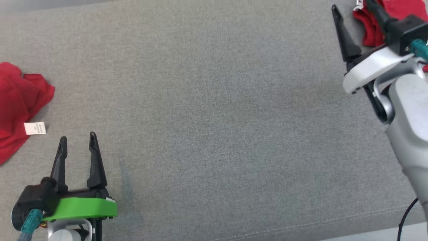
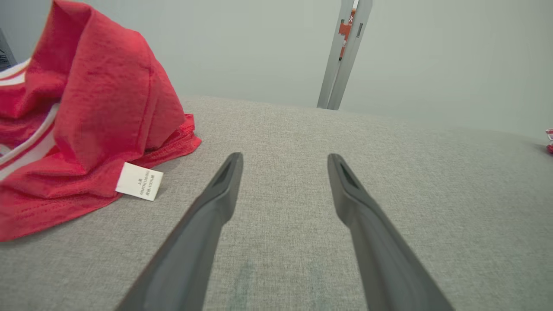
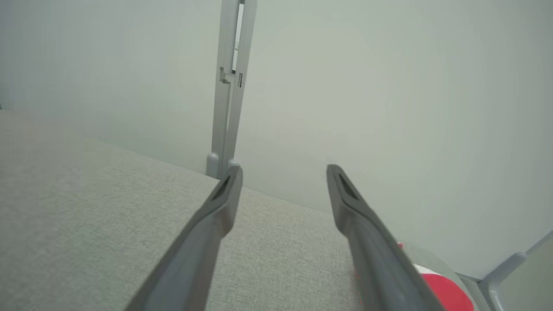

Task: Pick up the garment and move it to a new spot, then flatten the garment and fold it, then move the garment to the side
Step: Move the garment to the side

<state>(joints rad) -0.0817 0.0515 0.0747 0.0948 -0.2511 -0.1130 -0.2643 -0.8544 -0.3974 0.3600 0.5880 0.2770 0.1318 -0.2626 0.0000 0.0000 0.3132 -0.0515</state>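
Observation:
A crumpled bright red garment (image 1: 16, 100) with white trim lies at the left edge of the head view, a white label (image 1: 34, 128) at its near hem. My left gripper (image 1: 78, 137) stands open just right of it, apart from it. The left wrist view has the same heap (image 2: 95, 99) and label (image 2: 139, 181) left of the open left gripper (image 2: 285, 156). At the top right my right gripper (image 1: 351, 5) is open, only its right finger over another red cloth heap (image 1: 369, 31). Beneath the open right gripper (image 3: 284, 167), a bit of red cloth (image 3: 445, 291) shows by its right finger.
Everything rests on a wide grey fabric surface (image 1: 214, 117), bare across its middle. Its stitched front edge runs along the bottom right, where a black cable (image 1: 406, 217) hangs. A pale wall with a grey upright post (image 2: 343, 56) stands behind the far edge.

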